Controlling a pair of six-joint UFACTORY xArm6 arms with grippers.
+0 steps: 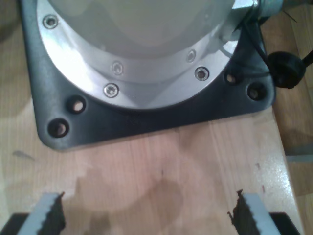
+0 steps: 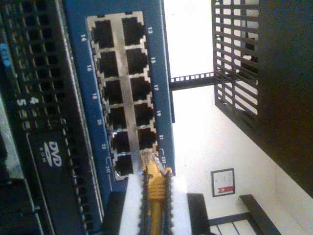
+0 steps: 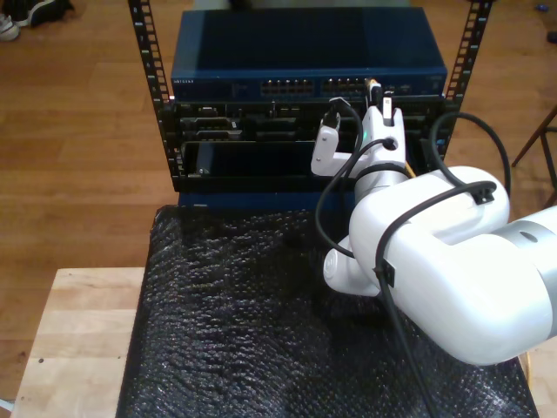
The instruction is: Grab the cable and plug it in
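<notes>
Second gripper (image 2: 155, 205) jaws clamped on yellow-orange cable (image 2: 155, 188), clear plug (image 2: 148, 157) at tip touching blue switch (image 2: 78, 73) by port 23, lower centre of second wrist frame; same arm (image 3: 452, 261) at exterior view's right, reaching rack (image 3: 305, 131). First gripper (image 1: 146, 215) jaws spread wide, nothing between, above wooden desk (image 1: 161, 171) near black base plate (image 1: 146, 122)

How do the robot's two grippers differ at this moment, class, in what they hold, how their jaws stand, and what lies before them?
My second gripper is shut on the yellow cable; my first gripper holds nothing. The second gripper's jaws stand close together around the cable; the first gripper's jaws stand wide apart. My second gripper faces the blue switch, the plug at its ports; my first gripper faces a black base plate on a wooden table. Both have toothed pads.
</notes>
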